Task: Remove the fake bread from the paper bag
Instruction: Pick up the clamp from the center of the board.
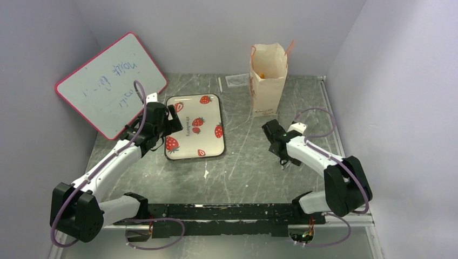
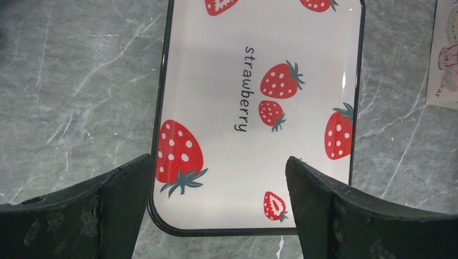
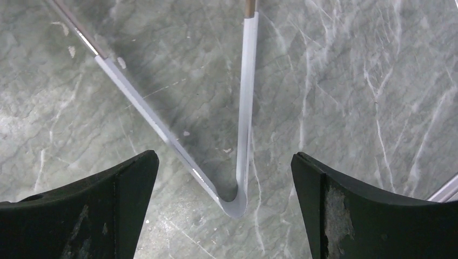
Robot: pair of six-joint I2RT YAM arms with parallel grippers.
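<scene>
The cream paper bag (image 1: 268, 81) stands upright and open at the back of the table, right of centre, with orange cord handles. A small orange bit of the fake bread (image 1: 262, 75) shows inside its mouth; the rest is hidden in the bag. The bag's lower face with handwriting shows at the right edge of the left wrist view (image 2: 446, 54). My left gripper (image 1: 175, 114) (image 2: 219, 162) is open and empty above the strawberry-print tray. My right gripper (image 1: 275, 141) (image 3: 224, 156) is open and empty, a little in front of the bag, above silver tongs (image 3: 240, 135).
The strawberry-print tray (image 1: 186, 135) (image 2: 216, 65) lies left of centre with nothing on it. A pink-framed whiteboard (image 1: 110, 83) leans on the left wall. The V-shaped tongs lie flat on the grey marble table (image 1: 243, 172). A clear sheet (image 1: 236, 81) lies left of the bag.
</scene>
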